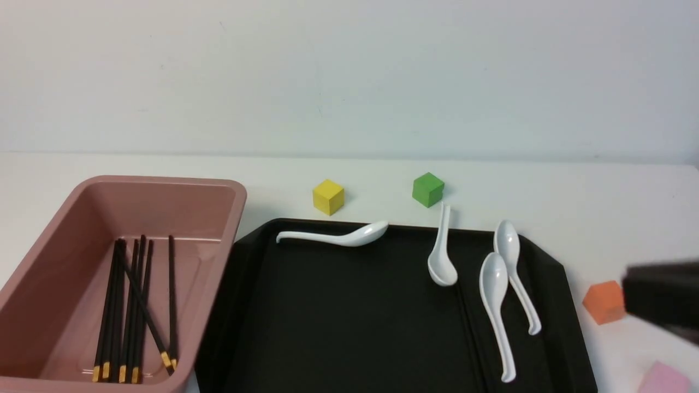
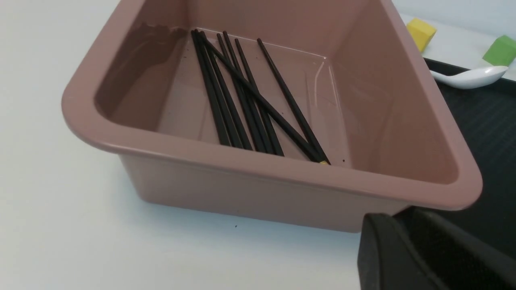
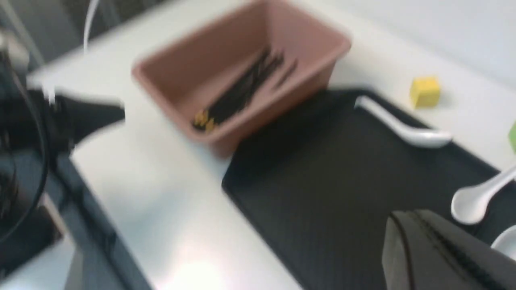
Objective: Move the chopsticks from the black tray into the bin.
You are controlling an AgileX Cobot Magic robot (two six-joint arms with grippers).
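Several black chopsticks (image 1: 131, 305) with gold bands lie inside the pink bin (image 1: 164, 183) at the left, one crossing the others. In the left wrist view the chopsticks (image 2: 242, 96) rest on the floor of the bin (image 2: 282, 163). My left gripper (image 2: 397, 215) hangs just outside the bin's near corner, slightly open and empty. The black tray (image 1: 349, 316) holds only white spoons (image 1: 338, 236). A faint straight line crosses the tray floor beside them, and I cannot tell what it is. My right gripper (image 3: 403, 217) is shut on nothing to the right of the tray (image 3: 322, 181), a blurred dark shape (image 1: 655, 295) at the right edge.
A yellow cube (image 1: 328, 196) and a green cube (image 1: 427, 189) stand on the table behind the tray. An orange cube (image 1: 603, 302) and a pink block (image 1: 663, 379) lie right of the tray, close to my right gripper.
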